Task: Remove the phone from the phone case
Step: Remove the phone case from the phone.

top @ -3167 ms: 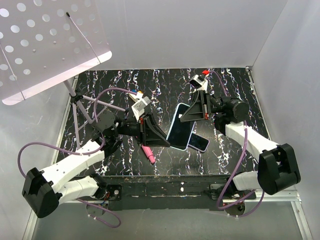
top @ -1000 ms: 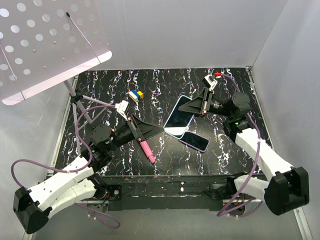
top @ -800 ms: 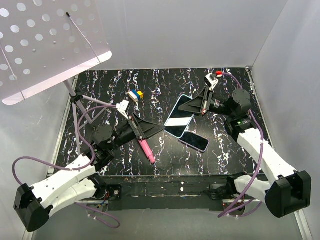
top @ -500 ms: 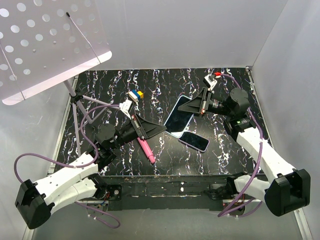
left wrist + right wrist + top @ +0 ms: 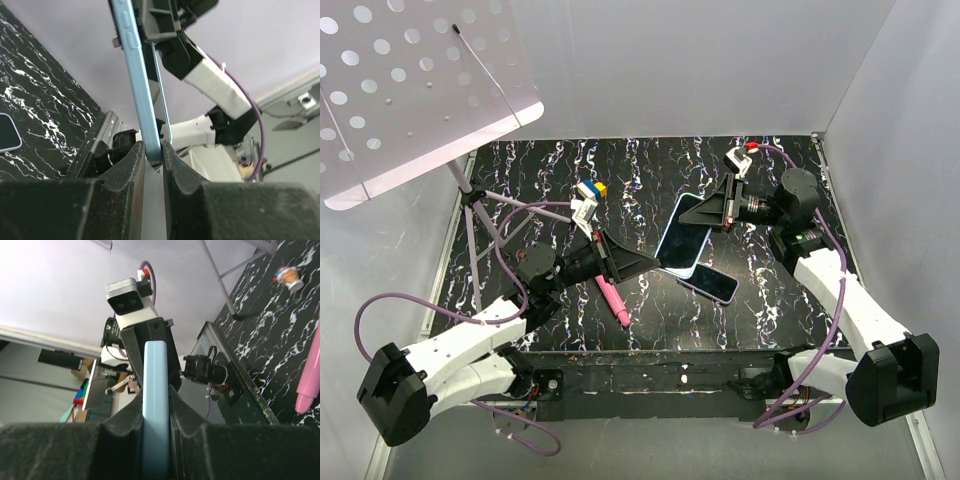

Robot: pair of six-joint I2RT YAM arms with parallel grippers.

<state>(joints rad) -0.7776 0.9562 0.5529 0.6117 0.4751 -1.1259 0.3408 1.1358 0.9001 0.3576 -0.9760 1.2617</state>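
A black table, veined white, is enclosed by white walls. A perforated panel is carried on a stand at the far left. Two phones are counted. The cased phone is held above the table, its blue case clamped at opposite ends by the left gripper and the right gripper. The second phone lies flat nearby. One pink pen and one block are seen.
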